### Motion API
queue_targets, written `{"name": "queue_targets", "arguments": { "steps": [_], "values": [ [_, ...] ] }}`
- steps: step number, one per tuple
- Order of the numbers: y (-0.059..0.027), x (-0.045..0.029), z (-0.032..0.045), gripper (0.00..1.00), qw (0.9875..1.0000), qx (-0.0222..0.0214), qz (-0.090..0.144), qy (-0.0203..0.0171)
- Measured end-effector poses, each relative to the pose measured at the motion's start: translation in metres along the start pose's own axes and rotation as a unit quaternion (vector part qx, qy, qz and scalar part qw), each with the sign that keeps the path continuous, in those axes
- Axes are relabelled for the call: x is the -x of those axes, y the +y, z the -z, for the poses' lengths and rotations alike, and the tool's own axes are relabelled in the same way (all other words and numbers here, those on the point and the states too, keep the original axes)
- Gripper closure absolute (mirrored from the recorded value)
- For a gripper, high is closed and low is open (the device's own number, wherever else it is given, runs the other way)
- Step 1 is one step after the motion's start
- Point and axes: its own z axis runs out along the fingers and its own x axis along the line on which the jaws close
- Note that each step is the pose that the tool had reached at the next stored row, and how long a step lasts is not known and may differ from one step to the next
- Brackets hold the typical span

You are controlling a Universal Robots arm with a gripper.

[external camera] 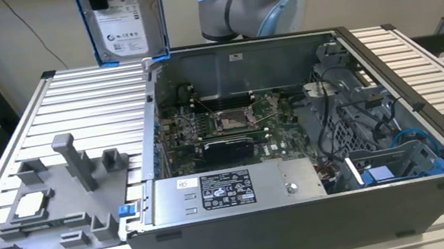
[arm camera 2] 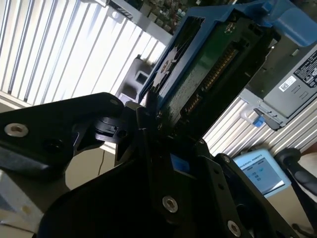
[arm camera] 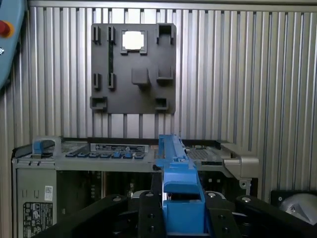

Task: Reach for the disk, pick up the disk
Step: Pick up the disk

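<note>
The disk, a silver-grey drive with a white label in a blue carrier, hangs upright high above the slatted table, over the far corner of the open computer case on the exterior view's left. In the second wrist view its green circuit side and blue frame rise out of my black gripper. In the first wrist view the blue carrier's edge stands between the black fingers of the gripper, which is shut on the disk.
The open computer case sits mid-table with a long grey labelled box along its near side and a blue bay at the exterior view's right. A grey fixture plate holding a small square chip lies beside the case. The arm's base stands behind.
</note>
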Motion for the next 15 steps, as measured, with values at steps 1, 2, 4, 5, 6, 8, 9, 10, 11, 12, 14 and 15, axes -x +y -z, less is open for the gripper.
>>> {"name": "queue_targets", "arguments": {
  "steps": [1,2,4,5,6,8,9,10,11,12,14,15],
  "values": [
    [-0.0044,0.0,0.0001,1.0,1.0,0.0003,0.0,0.0],
    [-0.0089,0.0,0.0001,1.0,1.0,0.0007,0.0,0.0],
    [-0.0181,0.0001,0.0003,1.0,1.0,0.0014,0.0,0.0],
    [-0.0343,0.0002,0.0006,1.0,1.0,0.0028,0.0,0.0],
    [-0.0391,0.0002,0.0007,1.0,1.0,0.0033,0.0,0.0],
    [-0.0482,0.0002,0.0008,1.0,1.0,0.004,0.0,0.0],
    [-0.0527,0.0003,0.0009,1.0,1.0,0.0044,0.0,0.0],
    [-0.0572,0.0003,0.001,1.0,1.0,0.0048,0.0,0.0],
    [-0.0619,0.0003,0.0011,1.0,1.0,0.0053,0.0,0.0],
    [-0.0707,0.0004,0.0012,1.0,1.0,0.0061,0.0,0.0],
    [-0.0798,0.0004,0.0013,1.0,1.0,0.0069,0.0,0.0],
    [-0.0842,0.0005,0.0015,1.0,1.0,0.0073,0.0,0.0001]
  ]
}}
